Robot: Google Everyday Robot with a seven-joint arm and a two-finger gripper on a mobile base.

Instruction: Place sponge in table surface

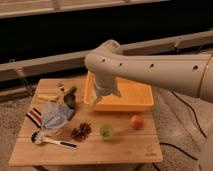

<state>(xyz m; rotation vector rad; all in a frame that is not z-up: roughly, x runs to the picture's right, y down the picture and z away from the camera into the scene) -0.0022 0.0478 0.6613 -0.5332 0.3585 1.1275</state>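
gripper [106,97] at orange tray [132,106], fingers [95,101] spread, arm [150,67] hiding back rim

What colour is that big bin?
The bin is orange, in the camera view; the claw hangs over it.

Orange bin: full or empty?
Empty where visible: the orange bin shows bare floor. The tool sits over its left end, hiding that part; cannot tell there.

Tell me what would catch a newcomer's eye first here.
The big pale robot arm stretches in from the right, its gripper hanging over the orange tray at the back of the wooden table. In front of the tray sit a reddish fruit and a bunch of dark grapes.
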